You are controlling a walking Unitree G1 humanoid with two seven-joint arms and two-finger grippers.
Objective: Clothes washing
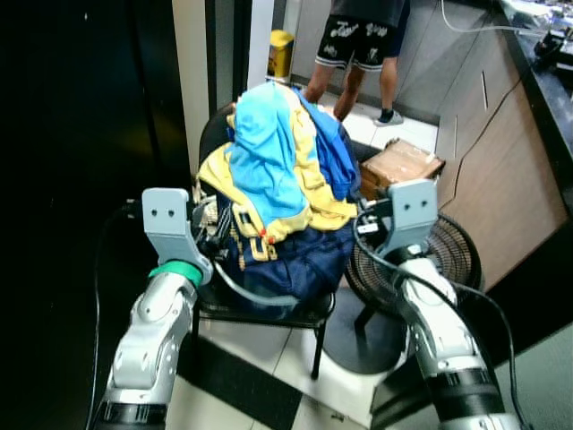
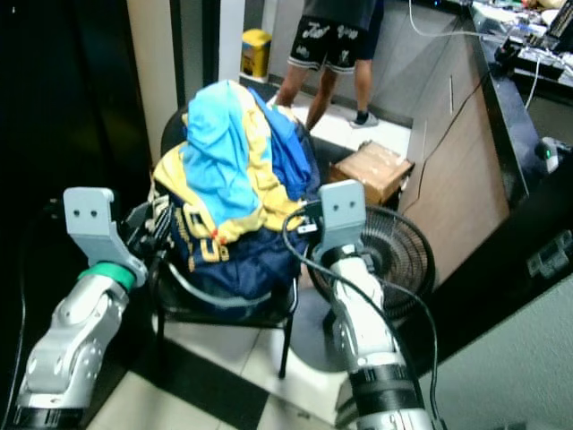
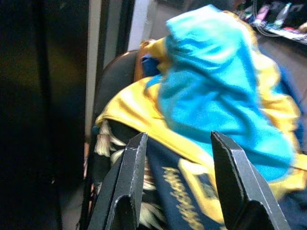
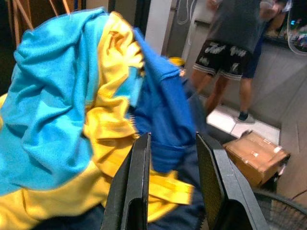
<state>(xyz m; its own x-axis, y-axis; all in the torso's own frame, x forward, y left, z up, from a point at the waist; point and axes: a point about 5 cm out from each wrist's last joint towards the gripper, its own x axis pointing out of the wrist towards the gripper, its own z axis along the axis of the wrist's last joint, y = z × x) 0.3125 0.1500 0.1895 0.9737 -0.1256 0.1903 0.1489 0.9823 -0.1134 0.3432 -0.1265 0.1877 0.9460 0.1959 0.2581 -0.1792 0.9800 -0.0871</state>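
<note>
A dark wall runs down the robot's left side, and a wooden counter (image 1: 501, 170) angles away on its right. A person in black shorts (image 1: 358, 54) stands on the pale tiles at the back. Nearer in, a black floor fan (image 1: 448, 260) leans beside a cardboard box (image 1: 403, 163).

In the middle stands a black chair (image 1: 269, 313), and on its seat sits the heap of clothes (image 1: 277, 179), mounded well above the chair back. A light-blue garment (image 1: 264, 143) drapes over the top, a yellow one (image 1: 309, 202) spreads under it, a deeper blue piece (image 1: 331, 152) hangs toward the robot's right, and a navy garment with yellow lettering (image 1: 295, 260) forms the base and sags over the front edge.

Both arms reach in from either flank. The left gripper (image 3: 177, 187) has its fingers spread apart with nothing between them, set just beside the navy and yellow cloth. The right gripper (image 4: 172, 184) is likewise spread and empty, close against the deeper blue fold.

The load looks soft and limp throughout, light piece by piece but bulky as a mound, and likely to slump or shed its top layers if squeezed only high up. I'd judge the better hold is low, pressing in on the navy base from both sides, so the upper garments ride along on it. The loose blue fold could slip free.
</note>
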